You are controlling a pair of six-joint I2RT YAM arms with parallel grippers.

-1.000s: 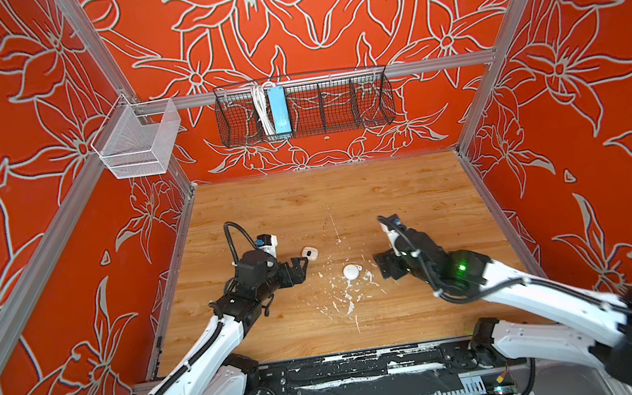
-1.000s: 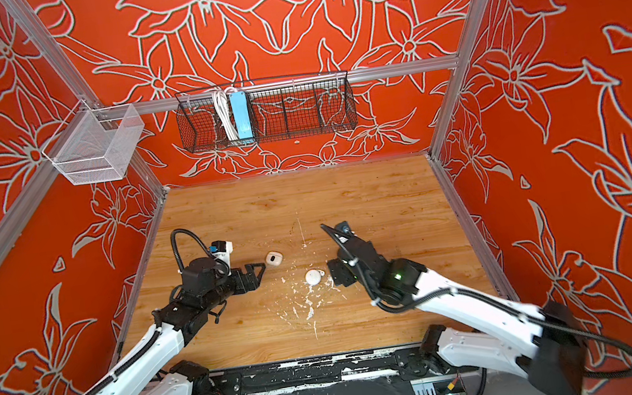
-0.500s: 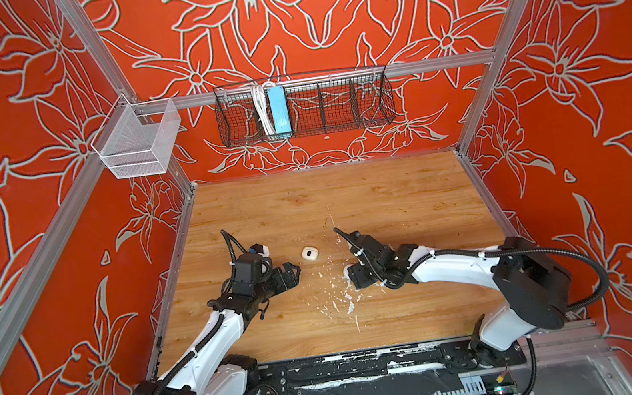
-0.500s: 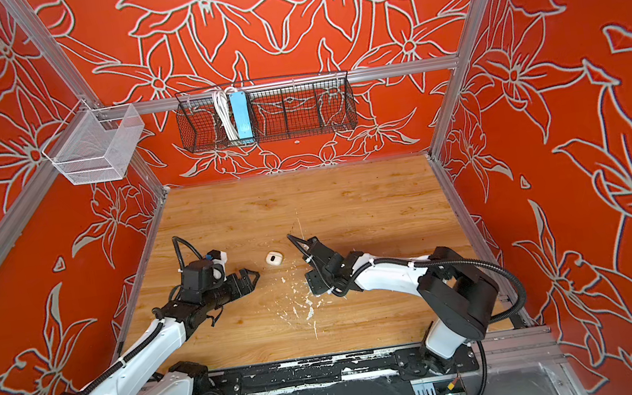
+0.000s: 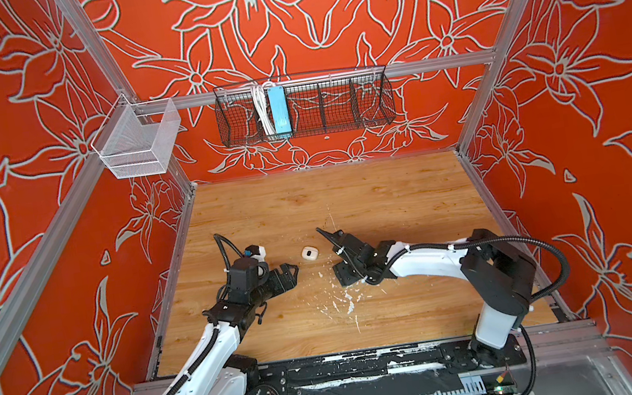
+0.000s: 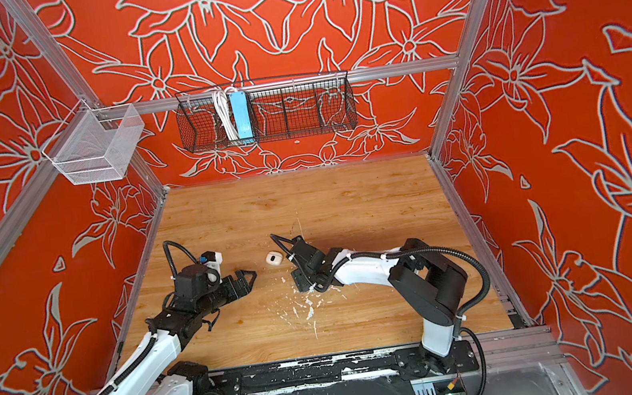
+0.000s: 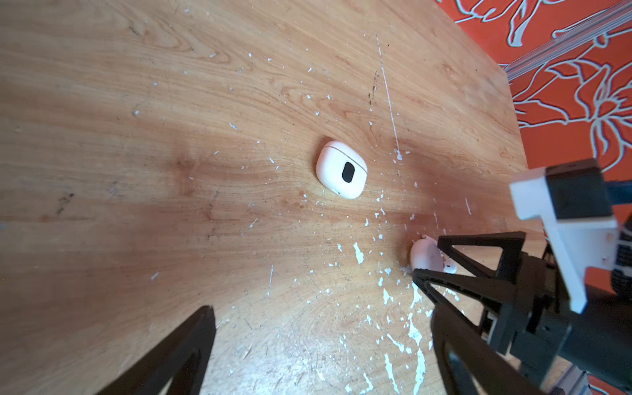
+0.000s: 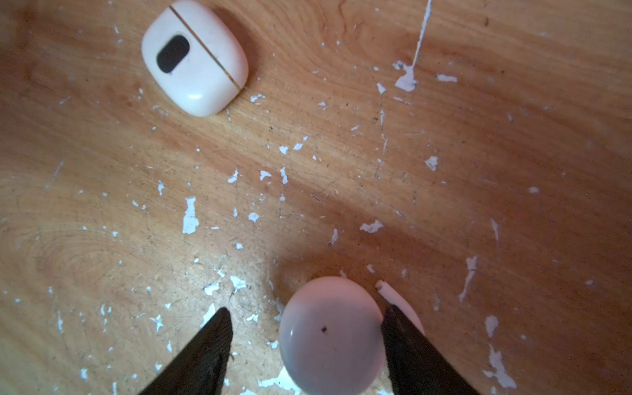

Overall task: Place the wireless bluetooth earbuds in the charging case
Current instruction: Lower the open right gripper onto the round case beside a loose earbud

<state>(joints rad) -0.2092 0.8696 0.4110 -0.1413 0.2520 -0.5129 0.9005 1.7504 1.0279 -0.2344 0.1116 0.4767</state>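
Observation:
The charging case [image 5: 309,253] [image 6: 272,259] is a closed white rounded block with a black oval and a thin seam. It lies on the wooden table, also in the wrist views [image 7: 342,170] [image 8: 195,58]. My right gripper [image 5: 344,278] [image 8: 304,307] is down on the table, open, its jaws either side of a white disc [image 8: 330,337] [image 7: 424,256]. One finger touches the disc's edge and the other stands off it. In both top views the disc is hidden under that gripper. My left gripper [image 5: 295,275] [image 7: 319,309] hangs wide open and empty, left of the case. No earbuds show plainly.
White paint flecks [image 5: 339,302] are scattered over the middle of the table. A sliver of white [image 8: 403,304] shows behind the right finger; what it is I cannot tell. On the back wall hangs a black wire basket [image 5: 335,107], on the left wall a white mesh basket [image 5: 138,141].
My right gripper has swung left from beside the white disc to over it, come down and narrowed its jaws around it. The left gripper has barely shifted.

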